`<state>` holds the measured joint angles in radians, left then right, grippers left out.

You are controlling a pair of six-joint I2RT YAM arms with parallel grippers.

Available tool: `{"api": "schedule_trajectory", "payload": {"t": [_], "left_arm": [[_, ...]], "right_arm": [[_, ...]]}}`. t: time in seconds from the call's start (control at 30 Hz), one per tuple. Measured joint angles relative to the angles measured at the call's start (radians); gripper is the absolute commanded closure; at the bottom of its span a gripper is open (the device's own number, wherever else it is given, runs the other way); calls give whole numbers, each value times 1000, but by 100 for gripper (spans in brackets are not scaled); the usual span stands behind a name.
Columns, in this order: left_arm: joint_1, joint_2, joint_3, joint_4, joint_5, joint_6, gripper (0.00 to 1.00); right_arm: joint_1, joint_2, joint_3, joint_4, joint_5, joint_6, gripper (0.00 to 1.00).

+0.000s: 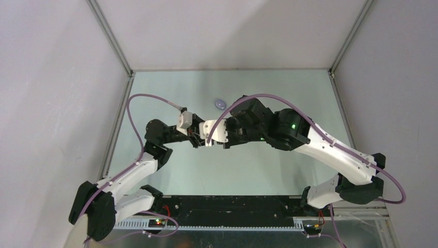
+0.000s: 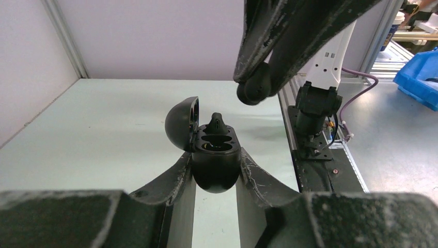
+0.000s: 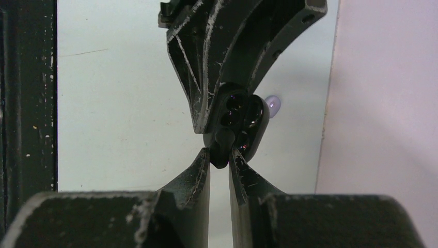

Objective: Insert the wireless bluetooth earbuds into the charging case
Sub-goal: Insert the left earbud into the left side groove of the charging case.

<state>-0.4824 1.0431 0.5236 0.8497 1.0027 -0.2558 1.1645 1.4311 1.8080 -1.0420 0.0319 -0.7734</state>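
Observation:
My left gripper (image 2: 216,155) is shut on the base of a black charging case (image 2: 216,178) and holds it off the table, with the lid (image 2: 182,121) swung open to the left. One black earbud (image 2: 217,123) stands up out of the case's far slot. The near slot is empty. My right gripper (image 3: 221,152) is shut on a second black earbud (image 3: 220,159) and hovers just above and to the right of the case (image 3: 240,116). The right gripper also shows in the left wrist view (image 2: 253,90). In the top view both grippers meet mid-table (image 1: 202,138). No lilac earbuds show.
A small pale lilac oval piece (image 1: 220,104) lies on the pale green table beyond the grippers and also shows in the right wrist view (image 3: 274,105). Grey walls with metal posts enclose the table. A black rail (image 1: 227,204) runs along the near edge.

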Motion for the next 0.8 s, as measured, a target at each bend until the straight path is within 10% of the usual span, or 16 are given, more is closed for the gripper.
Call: {"api": "schedule_trajectory", "payload": {"t": [0.8], "left_arm": [[-7, -2, 0, -56, 23, 43, 94]], "right_arm": [[42, 78, 26, 0, 41, -17, 93]]}}
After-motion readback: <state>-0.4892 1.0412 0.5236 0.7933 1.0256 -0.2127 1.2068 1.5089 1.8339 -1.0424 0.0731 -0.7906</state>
